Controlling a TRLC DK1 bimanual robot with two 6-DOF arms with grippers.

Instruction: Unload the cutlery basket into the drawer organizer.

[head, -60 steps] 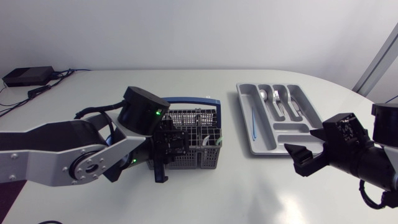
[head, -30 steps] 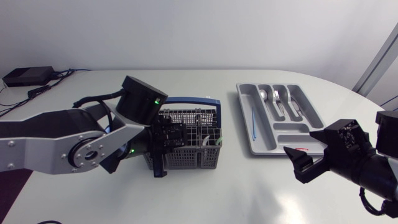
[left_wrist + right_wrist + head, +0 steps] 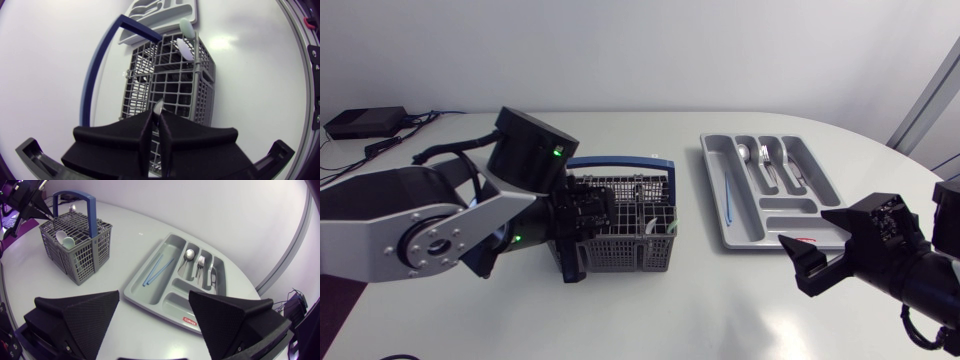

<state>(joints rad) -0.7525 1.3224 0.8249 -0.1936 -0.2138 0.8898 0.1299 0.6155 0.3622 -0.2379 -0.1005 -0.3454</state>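
Over the left half of the tabletop (image 3: pixel 650 320), the left gripper (image 3: pixel 156 134) is rising just above the cutlery basket (image 3: pixel 630 255), at the end facing the tabletop's left edge. Its fingers (image 3: pixel 146 131) are clenched almost together on a thin silvery piece of cutlery (image 3: pixel 159 106), whose tip shows between them. The piece is grasped at its top, presumably so that it can be drawn straight out of its compartment without catching the grid walls. What kind of piece it is cannot be told. The basket's blue handle (image 3: pixel 620 160) is arched along the side toward the far edge, and the lift is made beside it. At the basket's opposite end, pale spoons (image 3: pixel 186 35) are stood upright, not yet unloaded.

Toward the tabletop's right edge and far side, the drawer organizer (image 3: pixel 716 185) is laid flat with its long slots open upward. Two blue sticks (image 3: pixel 730 190) are laid in one slot, and a spoon (image 3: pixel 744 152) and a fork (image 3: pixel 767 158) in the next ones, apparently sorted by kind.

By the front right corner, the right gripper (image 3: pixel 820 240) is held above the tabletop near the organizer's front edge. Its fingers are released and spread wide with nothing between them, seemingly kept clear so that the delivery path is not blocked.
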